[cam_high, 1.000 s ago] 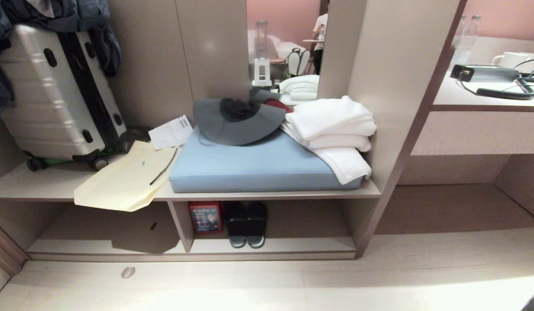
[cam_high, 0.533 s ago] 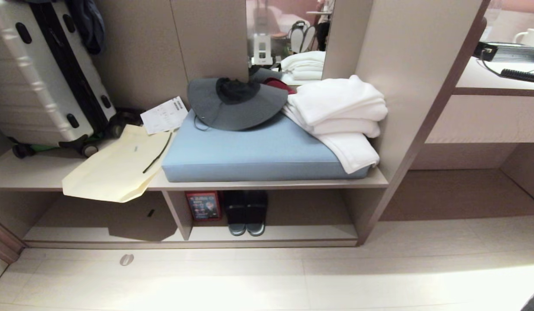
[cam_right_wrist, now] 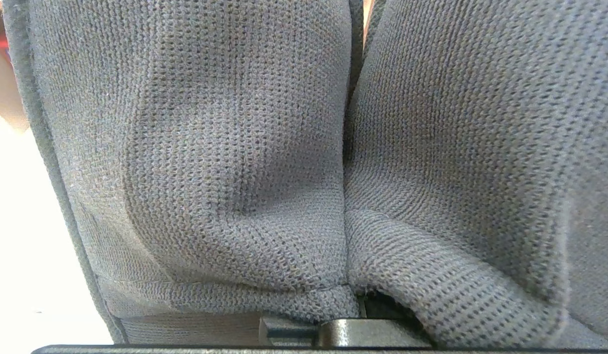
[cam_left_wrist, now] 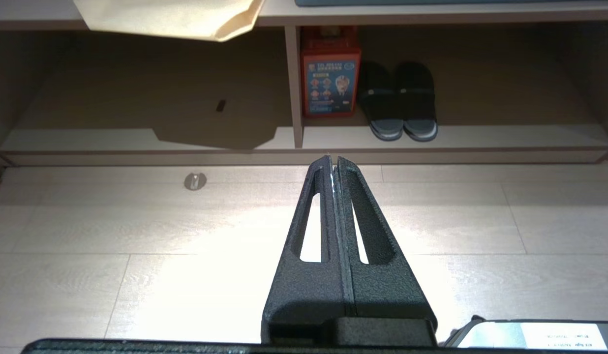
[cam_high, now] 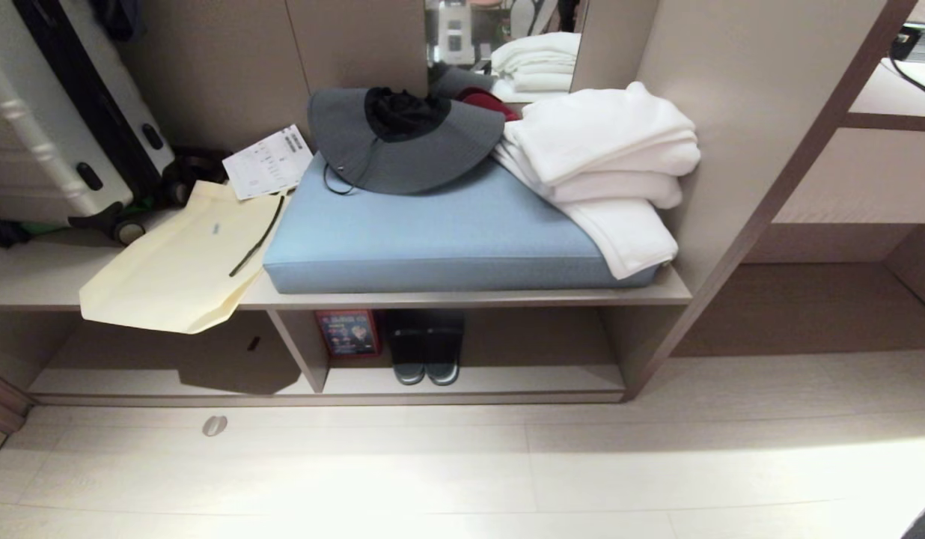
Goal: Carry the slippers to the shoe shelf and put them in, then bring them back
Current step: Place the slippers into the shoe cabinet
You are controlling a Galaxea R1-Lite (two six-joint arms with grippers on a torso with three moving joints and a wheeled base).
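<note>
Two charcoal knit faces of the slippers (cam_right_wrist: 225,147) press together and fill the right wrist view. My right gripper is shut on them, its fingers hidden behind the fabric. The shoe shelf (cam_high: 507,380) is the low beige compartment under the bench, with an upright divider (cam_high: 301,352); the left wrist view also shows its pale bottom board (cam_left_wrist: 505,137). My left gripper (cam_left_wrist: 333,161) is shut and empty, held over the floor in front of the shelf. Neither arm shows in the head view.
A dark open-toe pair with pale grey soles (cam_high: 425,359) and a red box (cam_high: 348,333) stand in the shelf by the divider. The bench above holds a blue cushion (cam_high: 447,239), grey hat (cam_high: 403,142), white towels (cam_high: 612,165), cream bag (cam_high: 178,262) and suitcase (cam_high: 58,127).
The head view has tipped downward, so the whole scene sits higher in the picture and more floor shows. Nothing in the scene has moved.
</note>
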